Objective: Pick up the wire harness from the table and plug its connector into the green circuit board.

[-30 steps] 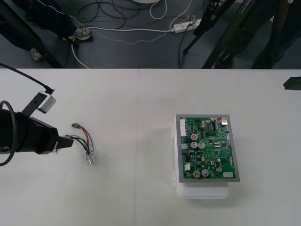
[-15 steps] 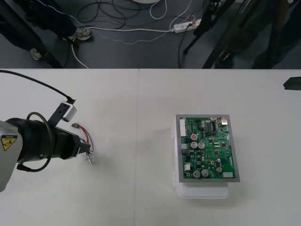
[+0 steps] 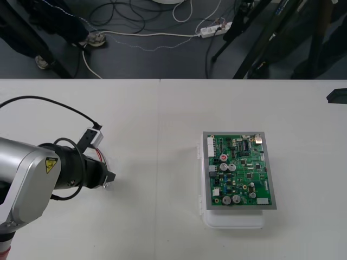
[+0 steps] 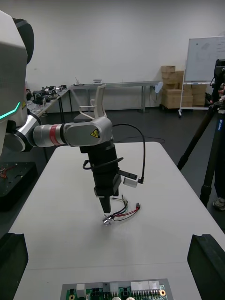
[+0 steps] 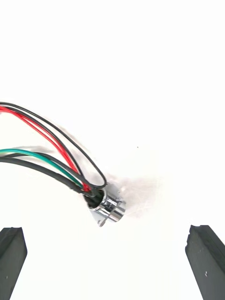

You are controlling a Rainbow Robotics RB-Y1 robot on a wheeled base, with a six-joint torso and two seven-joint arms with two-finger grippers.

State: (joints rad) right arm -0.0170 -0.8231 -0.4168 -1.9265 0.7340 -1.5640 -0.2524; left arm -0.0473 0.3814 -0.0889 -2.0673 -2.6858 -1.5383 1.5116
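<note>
Nearest the front edge of the plain light table, the green circuit board sits flat on its white base, right of centre, with nothing plugged into it from the harness. Across to the left, well apart from the board, the left gripper points straight down at the tabletop on its silver arm. And there is the small wire harness of thin red, black and green wires, lying loose on the table right beneath it. The black fingers are spread wide, one to each side of the round metal flanged socket, touching neither it nor the wires. The socket rests on its side, the wires looping away from it. Seen from the right wrist, the small black plug lies on the table just beside the left gripper's tip, at the other end of the loop. Farther back, over by the table's right side, the right gripper hangs idle, its own fingers parted with nothing between them.
</note>
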